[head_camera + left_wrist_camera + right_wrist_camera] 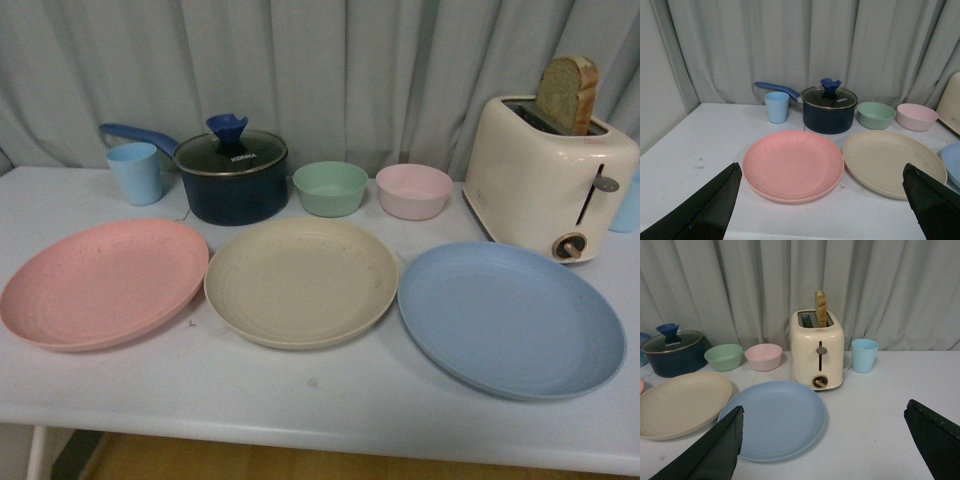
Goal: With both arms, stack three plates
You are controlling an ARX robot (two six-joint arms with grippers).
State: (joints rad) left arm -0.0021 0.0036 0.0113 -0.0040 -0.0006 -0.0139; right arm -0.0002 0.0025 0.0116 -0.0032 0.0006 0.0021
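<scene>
Separately, across the lower half of the front view, three plates lay flat on the white table [320, 400] — the pink plate [103, 283] at lower left, the beige plate [300, 282] just beside it at centre, the blue plate [510, 318] at lower right. Each wrist view showed its pincer released — the left gripper [821, 170] and the right gripper [825, 407] had their black fingers spread wide, grasping nothing.

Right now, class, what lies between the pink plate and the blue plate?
The beige plate lies between the pink plate and the blue plate, shown whole in the front view.
</scene>
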